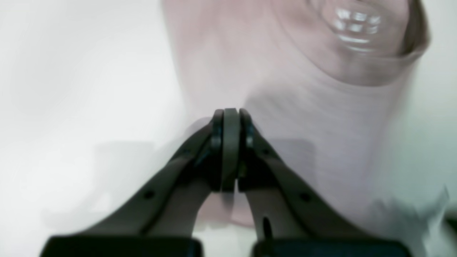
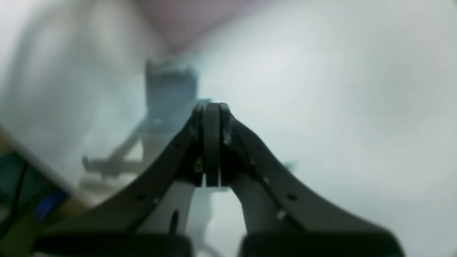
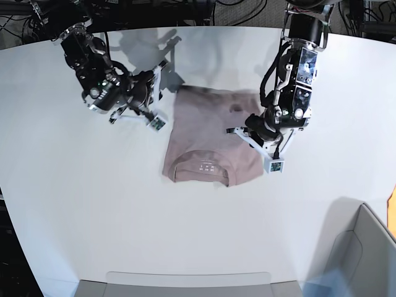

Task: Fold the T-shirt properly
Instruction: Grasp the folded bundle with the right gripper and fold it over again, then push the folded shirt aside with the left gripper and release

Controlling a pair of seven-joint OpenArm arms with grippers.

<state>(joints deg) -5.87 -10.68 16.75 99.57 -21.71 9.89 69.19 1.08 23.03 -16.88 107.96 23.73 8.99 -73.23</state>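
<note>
Base view showed the T-shirt (image 3: 210,133) lying on the white table (image 3: 93,216) as a compact rectangle, collar side toward the near edge, with the white printed label (image 3: 206,166) visible inside the neckline. No sleeves projected from either side, so the side folds were judged complete. The garment lay between the two arms.

The left hand (image 3: 255,131) stood at the shirt's edge on that view's right side. In the left wrist view its fingers (image 1: 230,142) were pressed fully together with no fabric between them; the pink cloth lay beyond and beneath the tips. The right hand (image 3: 148,93) stood over bare table just beside the shirt's far corner. In the right wrist view its fingers (image 2: 211,142) were likewise fully together and held nothing; only a strip of pink showed at the top of that blurred picture.

Step in hand, as judged: between folds. The next move would call for both hands to open, take an edge each, and carry it over to halve the length.
</note>
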